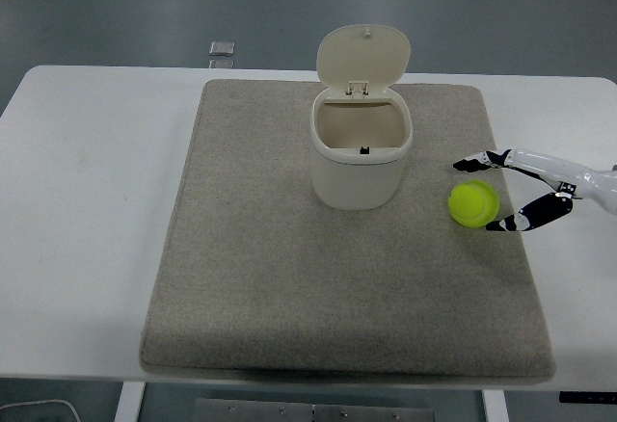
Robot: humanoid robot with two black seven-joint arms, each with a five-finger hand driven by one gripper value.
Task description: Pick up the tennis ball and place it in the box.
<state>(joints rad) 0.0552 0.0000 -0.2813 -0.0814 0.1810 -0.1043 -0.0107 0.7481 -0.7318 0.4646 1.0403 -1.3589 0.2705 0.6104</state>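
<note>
A yellow-green tennis ball (472, 203) lies on the grey mat (260, 277), to the right of the box. The box (360, 155) is a cream bin with its hinged lid (363, 54) standing open at the back, and it looks empty inside. My right hand (482, 194) comes in from the right edge and is open. Its fingers (474, 163) stretch just above and behind the ball, and its thumb (503, 223) sits at the ball's lower right side. The ball lies between them, not lifted. My left arm is out of view.
The mat covers most of the white table (77, 210). A small grey square object (222, 49) lies at the table's far edge, left of the box.
</note>
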